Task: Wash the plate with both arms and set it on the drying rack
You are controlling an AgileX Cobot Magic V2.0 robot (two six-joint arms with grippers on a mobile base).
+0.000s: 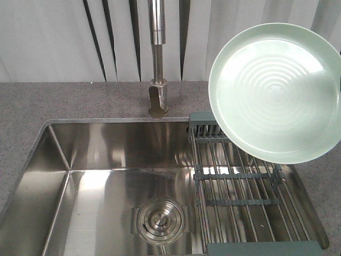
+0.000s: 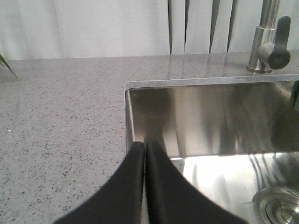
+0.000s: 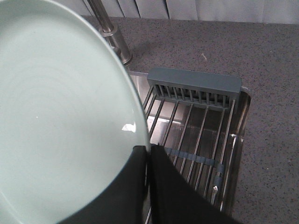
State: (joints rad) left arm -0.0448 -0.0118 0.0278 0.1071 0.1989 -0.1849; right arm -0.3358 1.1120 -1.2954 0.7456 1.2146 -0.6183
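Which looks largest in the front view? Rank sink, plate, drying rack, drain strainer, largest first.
1. sink
2. plate and drying rack: about alike; the plate is nearer the camera and hides a rack corner, so unranked
3. drain strainer

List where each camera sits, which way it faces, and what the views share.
Front view: above the sink's near edge, facing the faucet; plate over drying rack; no robot parts show.
Left wrist: above the countertop, facing the sink's left corner past the shut left gripper.
Right wrist: looks down past the right gripper, clamped on the plate's rim, onto the rack.
Shared: faucet in all three; plate and rack in front and right wrist.
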